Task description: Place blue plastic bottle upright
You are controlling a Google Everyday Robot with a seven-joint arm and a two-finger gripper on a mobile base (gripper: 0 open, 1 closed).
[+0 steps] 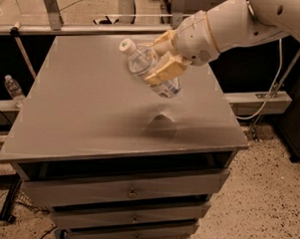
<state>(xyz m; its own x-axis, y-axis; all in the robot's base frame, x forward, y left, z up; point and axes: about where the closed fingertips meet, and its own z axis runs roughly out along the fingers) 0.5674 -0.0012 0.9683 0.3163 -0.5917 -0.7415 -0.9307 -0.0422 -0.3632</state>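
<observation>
Grey cabinet top [80, 113] | tool [156, 59] above it, clamped on tilted blue plastic bottle [140, 61], cap [126, 44] up-left | label [166, 84] unreadable

bottle [139, 61]: clr glossy plastic | end effector [161, 58], abv matt tabletop [81, 101]: smooth plastic

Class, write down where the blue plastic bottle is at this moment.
In the camera view, the blue plastic bottle is held tilted in the pincer, in the air above the picture's right half of the grey table, with its cap pointing up-left.
</observation>
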